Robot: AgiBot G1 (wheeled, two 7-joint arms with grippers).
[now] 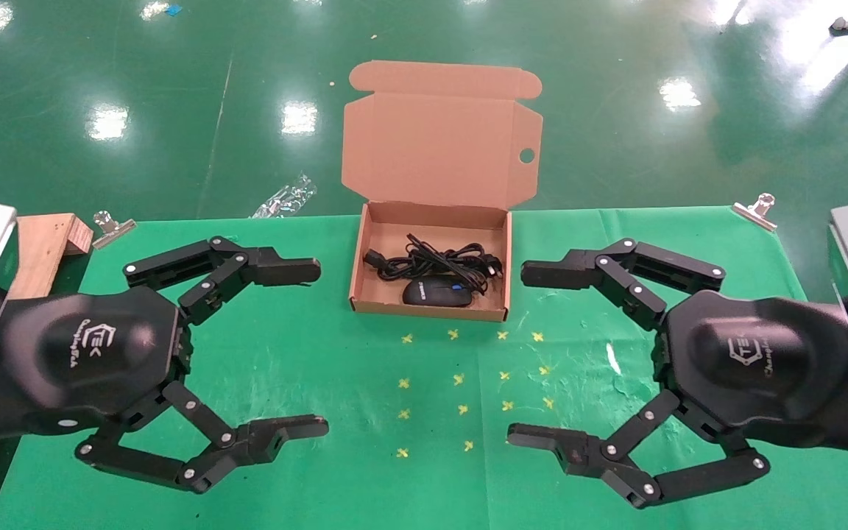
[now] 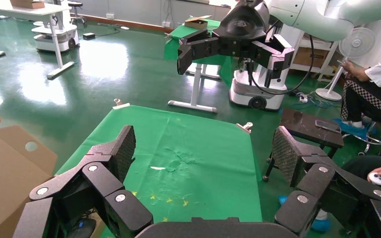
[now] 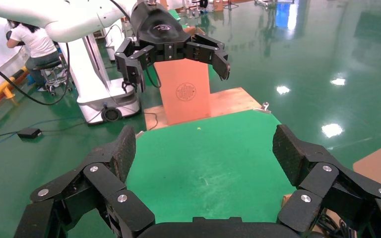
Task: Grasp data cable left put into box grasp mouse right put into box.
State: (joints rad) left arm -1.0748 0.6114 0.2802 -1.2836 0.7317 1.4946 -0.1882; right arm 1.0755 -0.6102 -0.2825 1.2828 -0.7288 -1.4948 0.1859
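Note:
The brown cardboard box [image 1: 367,250] stands open at the table's far middle, lid up. Inside lie the black data cable [image 1: 439,261] and, nearer me, the black mouse [image 1: 436,293]. My left gripper [image 1: 319,349] is open and empty above the green cloth left of the box. My right gripper [image 1: 516,354] is open and empty on the right of the box. In the left wrist view my gripper [image 2: 203,148] is wide open over bare cloth, with the box lid [image 2: 5,168] at the side. In the right wrist view my gripper [image 3: 203,148] is wide open over bare cloth.
Green cloth [image 1: 321,383] covers the table, with yellow cross marks [image 1: 461,379] in front of the box. Metal clips [image 1: 112,227] [image 1: 757,208] hold the far corners. A wooden block [image 1: 45,243] sits at the far left. A plastic wrapper [image 1: 285,196] lies on the floor beyond.

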